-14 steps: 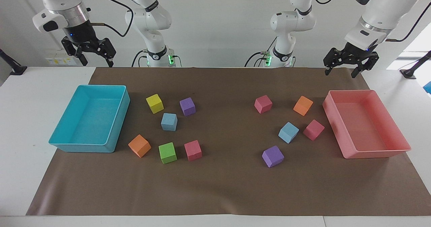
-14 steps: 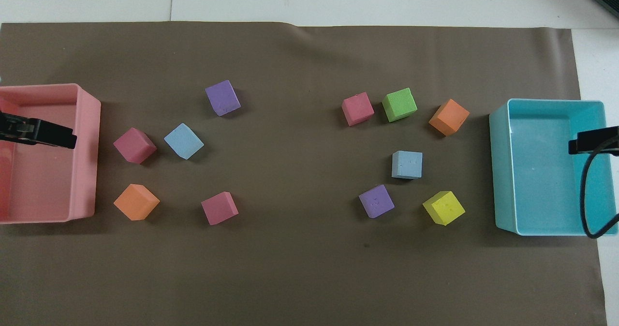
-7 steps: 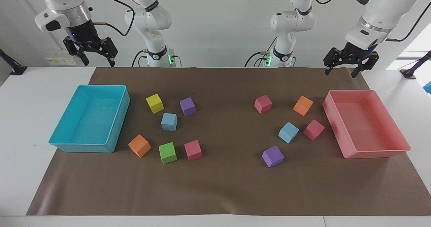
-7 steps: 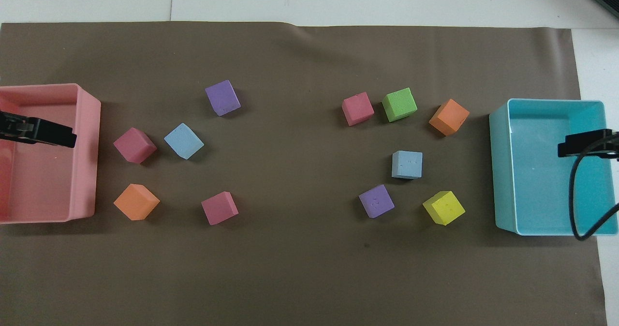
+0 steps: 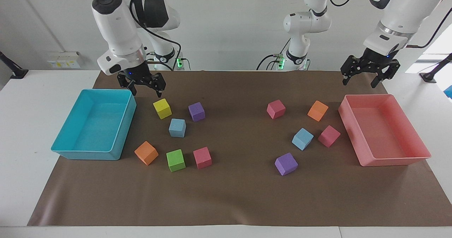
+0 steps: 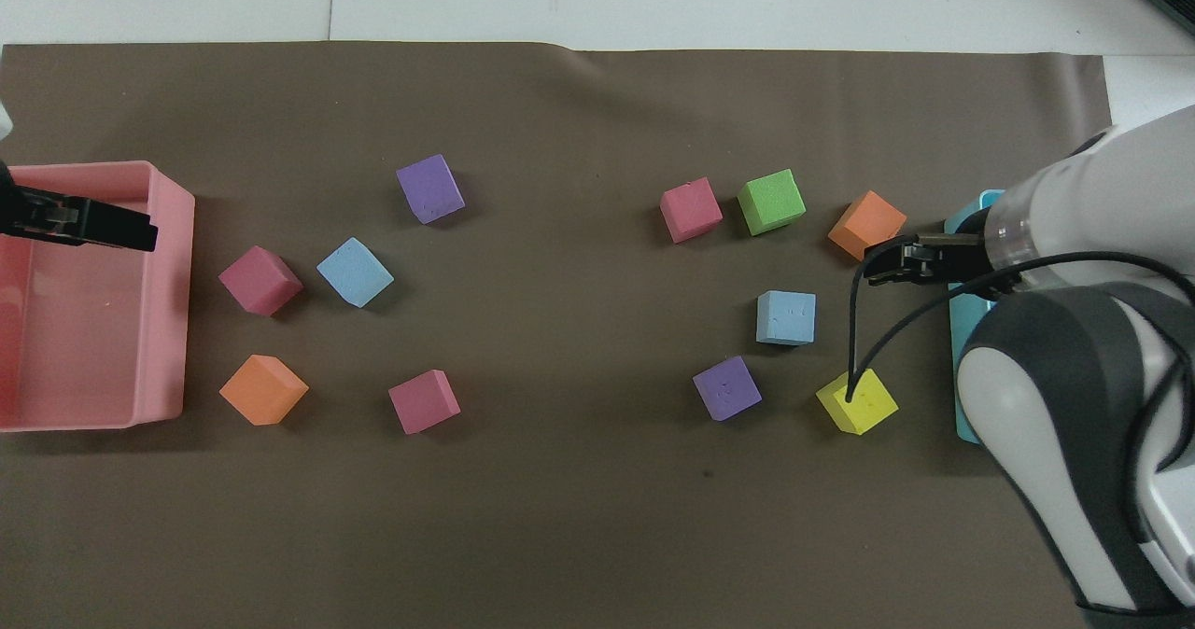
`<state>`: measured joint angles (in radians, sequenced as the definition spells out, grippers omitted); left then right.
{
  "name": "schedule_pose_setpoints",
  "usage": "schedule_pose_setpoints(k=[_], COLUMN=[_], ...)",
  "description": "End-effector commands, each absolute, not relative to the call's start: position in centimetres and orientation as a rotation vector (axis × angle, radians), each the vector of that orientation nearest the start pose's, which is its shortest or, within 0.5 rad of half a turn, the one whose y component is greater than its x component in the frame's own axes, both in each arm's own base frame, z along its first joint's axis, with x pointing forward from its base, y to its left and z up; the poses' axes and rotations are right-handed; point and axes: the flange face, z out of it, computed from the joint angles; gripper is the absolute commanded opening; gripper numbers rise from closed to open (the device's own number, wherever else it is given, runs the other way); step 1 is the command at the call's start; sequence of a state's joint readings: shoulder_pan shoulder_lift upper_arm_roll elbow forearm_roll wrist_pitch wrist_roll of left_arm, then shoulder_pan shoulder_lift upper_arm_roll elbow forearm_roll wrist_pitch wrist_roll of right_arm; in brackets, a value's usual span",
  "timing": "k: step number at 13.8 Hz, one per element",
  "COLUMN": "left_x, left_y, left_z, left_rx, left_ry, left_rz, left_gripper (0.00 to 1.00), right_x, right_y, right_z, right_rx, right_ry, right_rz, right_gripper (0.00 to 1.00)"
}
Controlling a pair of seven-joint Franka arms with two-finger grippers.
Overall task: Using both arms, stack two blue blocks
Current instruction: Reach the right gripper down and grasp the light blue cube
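Two sky-blue blocks lie on the brown mat. One (image 5: pixel 177 128) (image 6: pixel 786 317) sits among the cubes beside the turquoise tray. The other (image 5: pixel 302 138) (image 6: pixel 355 272) sits beside a red cube near the pink tray. My right gripper (image 5: pixel 147 92) (image 6: pixel 887 265) is open and empty, up in the air over the mat near the turquoise tray's edge and the orange cube (image 5: pixel 162 108). My left gripper (image 5: pixel 358 83) (image 6: pixel 131 232) is open and empty, raised over the pink tray.
The turquoise tray (image 5: pixel 70 149) stands at the right arm's end and the pink tray (image 5: pixel 395 158) at the left arm's end. Purple, orange, green and red cubes lie scattered around both blue blocks. The right arm's body covers much of the turquoise tray in the overhead view.
My right arm has swung in from over the turquoise tray's end toward the cubes and come lower, now near the orange cube. My left gripper has shifted only slightly. No block has moved.
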<state>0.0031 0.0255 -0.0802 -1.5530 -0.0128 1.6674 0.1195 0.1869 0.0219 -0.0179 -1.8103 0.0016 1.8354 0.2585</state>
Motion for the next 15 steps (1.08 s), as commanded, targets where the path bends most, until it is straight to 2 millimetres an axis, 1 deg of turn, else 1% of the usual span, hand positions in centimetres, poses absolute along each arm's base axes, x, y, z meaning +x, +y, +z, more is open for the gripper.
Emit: schedule_pose_setpoints(k=[1,2,3,5,6,7,8,9,10,11,12,13,14,15], left_x=[58.9,59.1,59.1,59.0,58.8,58.6,58.5,58.5,58.4,58.4,58.4,58.4,58.1,57.7], left_y=[-5.5,-5.6,-5.6,-5.8,-6.5,-7.0,-7.1,-7.2,-7.3,-7.4,-7.4,-7.5,-8.2,-8.8], left_z=[61.0,60.7,60.7,60.7,60.7,60.7,60.6,60.6,60.6,60.6,60.6,60.6,60.5,60.3], left_rx=[-3.125,-3.125,-3.125,-3.128,-3.128,-3.128,-3.128,-3.128,-3.130,-3.129,-3.131,-3.132,-3.132,-3.130], left_ry=[0.345,0.348,0.348,0.352,0.374,0.386,0.389,0.391,0.394,0.398,0.401,0.403,0.422,0.437], left_rz=[-0.162,-0.165,-0.165,-0.153,-0.146,-0.146,-0.136,-0.133,-0.131,-0.131,-0.134,-0.134,-0.114,-0.090], left_gripper=[1.00,1.00,1.00,1.00,1.00,1.00,1.00,1.00,1.00,1.00,1.00,1.00,1.00,1.00], right_x=[56.1,56.0,55.9,55.5,55.3,55.0,55.2,55.3,55.3,55.3,55.4,55.5,55.6,55.5], right_y=[11.1,11.7,12.2,12.1,12.1,12.1,12.0,12.2,11.5,11.7,11.7,11.0,10.7,11.2], right_z=[48.6,47.0,45.8,44.2,43.3,41.6,40.8,40.5,40.4,40.5,40.3,39.8,38.8,37.5], right_rx=[-3.127,-3.129,-3.126,-3.118,-3.120,-3.125,-3.121,-3.121,-3.112,-3.078,-3.047,-3.044,-3.048,-3.055], right_ry=[0.186,0.196,0.213,0.286,0.311,0.325,0.329,0.306,0.290,0.265,0.277,0.297,0.290,0.233], right_rz=[0.004,0.015,0.004,-0.002,0.023,0.060,0.047,0.041,0.055,0.064,0.074,0.088,0.107,0.115], right_gripper=[1.00,1.00,1.00,1.00,1.00,1.00,1.00,1.00,1.00,1.00,1.00,1.00,1.00,1.00])
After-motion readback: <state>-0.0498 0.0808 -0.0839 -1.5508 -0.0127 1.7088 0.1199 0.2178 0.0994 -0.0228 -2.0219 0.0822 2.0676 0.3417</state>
